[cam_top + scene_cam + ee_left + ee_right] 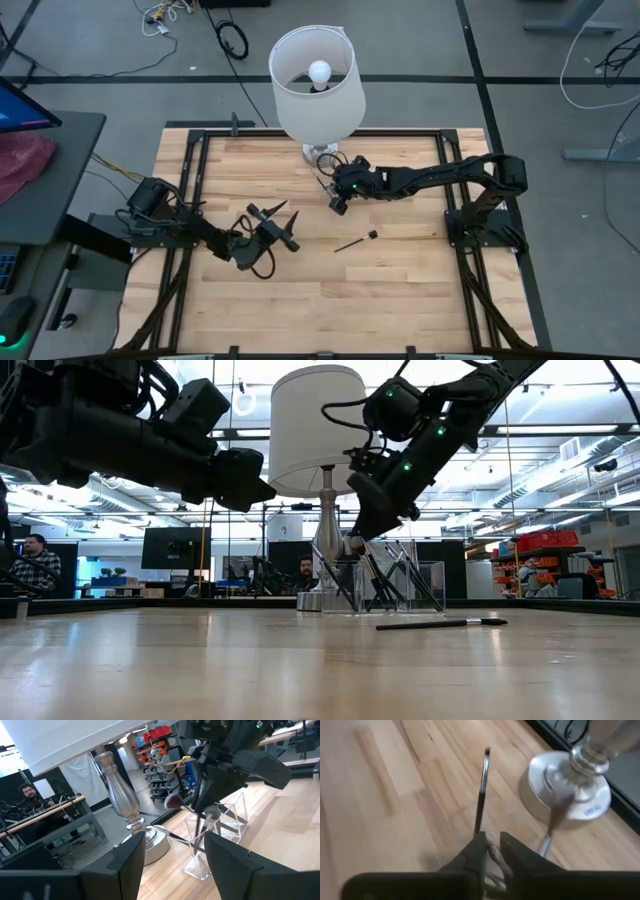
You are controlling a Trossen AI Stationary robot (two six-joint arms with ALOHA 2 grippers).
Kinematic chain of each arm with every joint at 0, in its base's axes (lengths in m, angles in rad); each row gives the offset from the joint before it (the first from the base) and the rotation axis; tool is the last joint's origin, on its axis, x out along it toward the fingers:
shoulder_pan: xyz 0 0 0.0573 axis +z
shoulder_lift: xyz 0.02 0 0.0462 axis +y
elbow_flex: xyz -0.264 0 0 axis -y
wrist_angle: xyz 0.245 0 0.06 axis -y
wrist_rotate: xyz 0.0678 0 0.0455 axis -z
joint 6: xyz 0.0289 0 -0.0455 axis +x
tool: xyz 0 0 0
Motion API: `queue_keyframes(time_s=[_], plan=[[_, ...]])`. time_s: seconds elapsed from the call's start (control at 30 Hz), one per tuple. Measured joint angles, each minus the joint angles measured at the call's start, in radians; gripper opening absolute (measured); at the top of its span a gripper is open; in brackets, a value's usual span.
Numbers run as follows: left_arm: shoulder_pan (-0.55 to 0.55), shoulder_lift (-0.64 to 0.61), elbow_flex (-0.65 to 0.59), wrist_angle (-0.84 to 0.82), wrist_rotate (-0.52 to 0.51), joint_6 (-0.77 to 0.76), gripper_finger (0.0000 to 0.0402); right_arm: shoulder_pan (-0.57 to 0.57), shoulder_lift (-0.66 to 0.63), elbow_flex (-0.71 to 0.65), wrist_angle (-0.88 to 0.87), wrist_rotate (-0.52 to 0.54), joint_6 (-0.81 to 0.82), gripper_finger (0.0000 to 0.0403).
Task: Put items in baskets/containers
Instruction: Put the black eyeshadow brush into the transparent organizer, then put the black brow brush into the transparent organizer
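One brush (356, 241) lies loose on the bench (400, 290) while the right pincer (338, 205), over the clear box (385, 588), barely parts around another; left pincer (281, 228) gapes, so next fetch the loose one.

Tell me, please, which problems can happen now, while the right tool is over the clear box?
1. The right tool sits low over the clear box, where brushes lean out at angles; rising, it could catch one and tip the box.
2. The lamp stands close beside the box; the arm could bump it.
3. One brush lies loose on the table, still to collect.
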Motion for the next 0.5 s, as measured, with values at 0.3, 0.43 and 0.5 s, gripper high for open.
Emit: queue_keyframes(time_s=[0.3,0.43,0.5], plan=[[-0.001,0.000,0.000,-0.001,0.037,-0.057,0.0208,0.015,-0.028,0.001,0.018,0.003,-0.063,0.0158],[0.003,0.000,0.000,-0.009,0.261,-0.228,0.0208,0.049,-0.086,0.001,-0.031,0.003,-0.056,0.0175],[0.014,0.000,0.000,-0.033,0.437,-0.307,0.0208,0.075,-0.129,0.001,-0.074,0.003,-0.035,0.0178]])
